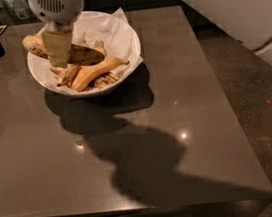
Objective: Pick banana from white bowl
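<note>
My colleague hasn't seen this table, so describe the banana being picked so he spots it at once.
On the dark table, left of centre, sits the white bowl. The banana is held above its left side, in the gripper. It is the longest and straightest, dull yellow with dark brown patches, unlike the smooth orange-yellow curved banana in front.

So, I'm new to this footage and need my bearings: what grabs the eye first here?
The gripper hangs at top left over the white bowl, holding the speckled banana. Beside it lies an orange-yellow banana, and a big shadow spreads across the grey table.
</note>
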